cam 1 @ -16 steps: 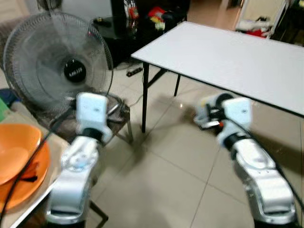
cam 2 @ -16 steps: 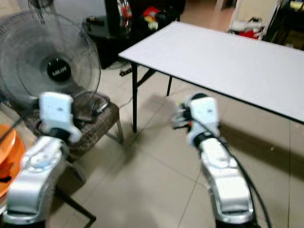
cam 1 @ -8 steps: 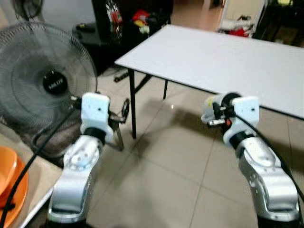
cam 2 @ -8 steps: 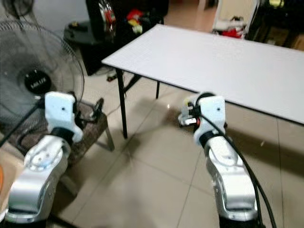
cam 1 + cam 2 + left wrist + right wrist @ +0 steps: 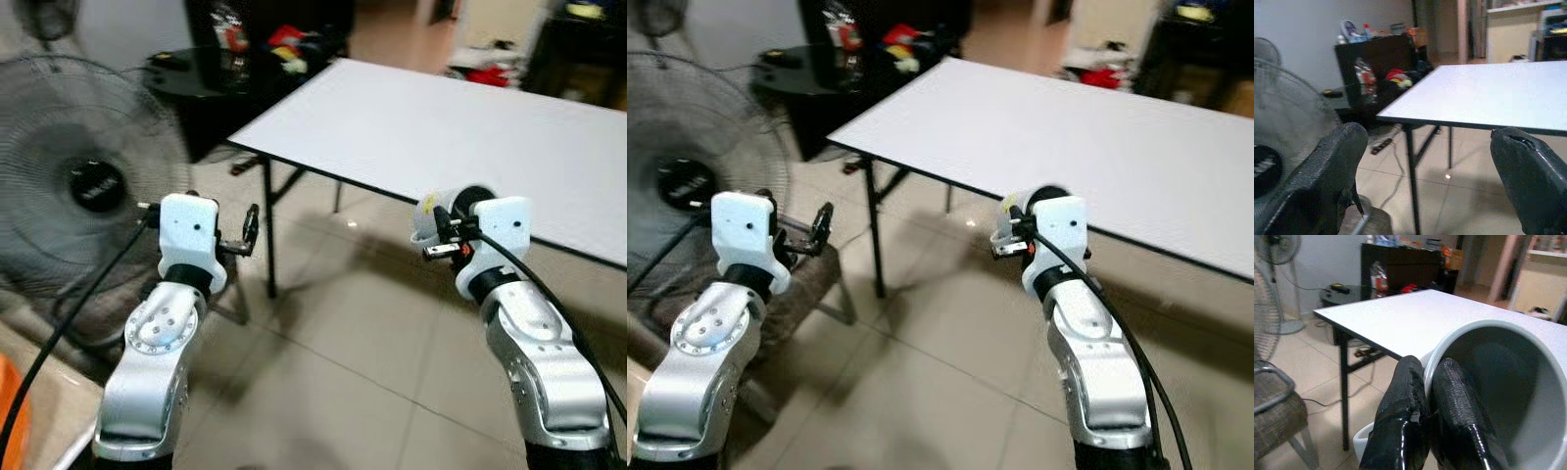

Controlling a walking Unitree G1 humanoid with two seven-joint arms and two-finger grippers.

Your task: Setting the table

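Table (image 5: 470, 127): white top, black edge and legs, sits ahead and to the right, its near-left corner just beyond my left claw. Compared with a second ago the whole view has swung right: orange bowls on the near-left surface are almost out of frame, table fills more of the picture. That's me turning/walking, not things moving. Means I'm closing on the drop-off spot, carry phase nearly done, I'd judge.

Fan (image 5: 83, 186) on the far left, now cut by the frame edge, it was more central earlier. Dark cabinet (image 5: 1378, 68) with clutter behind the table's far-left end.

Right claw (image 5: 1435, 431) pinched tight on the rim of a white cup (image 5: 1498, 396), one finger inside, one outside, cup tilted on its side. It's held in front of the table's near edge, well above top height, not over the top yet. Same grip as before, arm a bit higher.

Left claw (image 5: 1425, 181) wide, nothing in it, pointing at the table's corner leg.

Next: get the cup over the top and upright before release.
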